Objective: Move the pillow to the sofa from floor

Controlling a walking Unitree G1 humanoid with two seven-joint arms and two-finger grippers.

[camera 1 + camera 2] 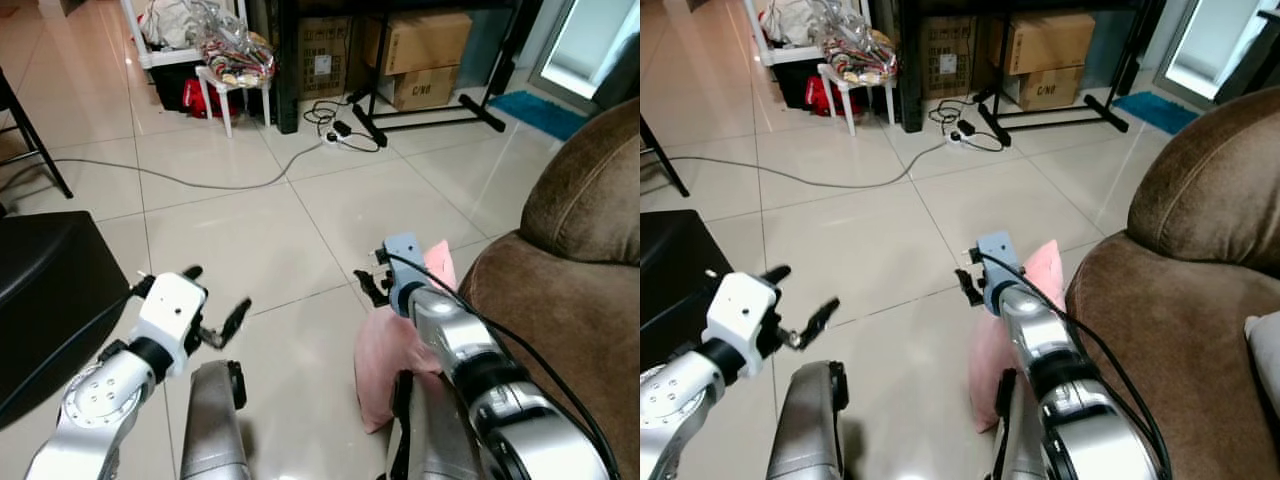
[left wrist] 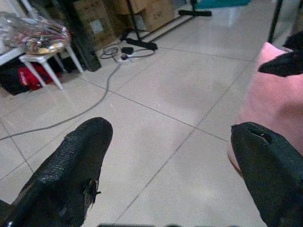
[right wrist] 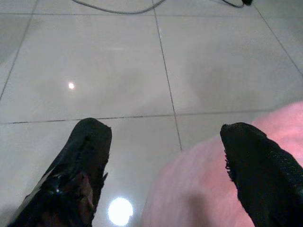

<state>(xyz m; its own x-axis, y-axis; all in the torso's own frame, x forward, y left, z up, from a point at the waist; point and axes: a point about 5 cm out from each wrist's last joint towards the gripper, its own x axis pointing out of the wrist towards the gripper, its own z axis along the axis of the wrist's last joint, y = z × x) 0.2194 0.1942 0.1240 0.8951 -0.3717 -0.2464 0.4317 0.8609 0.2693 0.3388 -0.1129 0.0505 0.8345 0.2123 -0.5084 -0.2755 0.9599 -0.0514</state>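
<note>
Pink pillow (image 1: 385, 365) on the tiled floor (image 1: 250, 230), propped just beside the brown sofa (image 1: 570, 300). Right gripper (image 3: 165, 156) over the pillow's upper edge, fingers (image 3: 258, 165) spread wide, one above pink fabric, the other above bare tile, gripping nothing. Left gripper (image 1: 215, 305) held above the floor, well apart from the pillow, fingers (image 2: 75, 165) likewise wide open and empty. Cable (image 1: 180, 180) trailing across tiles toward cardboard boxes (image 1: 415, 55).

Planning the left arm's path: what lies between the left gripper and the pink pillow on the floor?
Bare glossy beige floor tile separates the open left gripper from the soft pink pillow; the left eye and left wrist views both show this.
</note>
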